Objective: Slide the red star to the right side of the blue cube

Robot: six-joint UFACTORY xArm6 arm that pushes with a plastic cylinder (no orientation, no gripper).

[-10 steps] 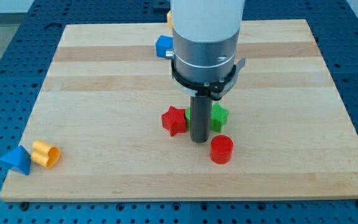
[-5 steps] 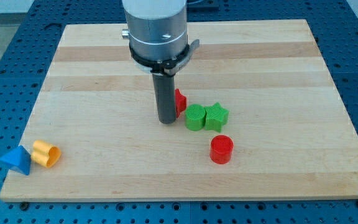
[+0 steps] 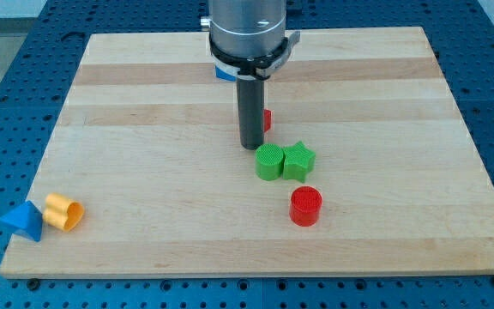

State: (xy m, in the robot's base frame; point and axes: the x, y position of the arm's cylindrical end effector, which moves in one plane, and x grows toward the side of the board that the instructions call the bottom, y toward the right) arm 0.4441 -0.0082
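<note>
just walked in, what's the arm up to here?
It's pushing the red star with my tip toward the view's top, where the blue cube sits mostly hidden behind the arm. The star is largely hidden behind the rod. The green cylinder, green star and red cylinder sit below, untouched.

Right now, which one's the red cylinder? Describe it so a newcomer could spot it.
Start at the wooden board and find the pair of green blocks, a green cylinder and a green star, just below my tip. The red cylinder stands alone below them, slightly to the view's right. It is round and fully visible, unlike the red star mostly hidden behind the rod.
</note>
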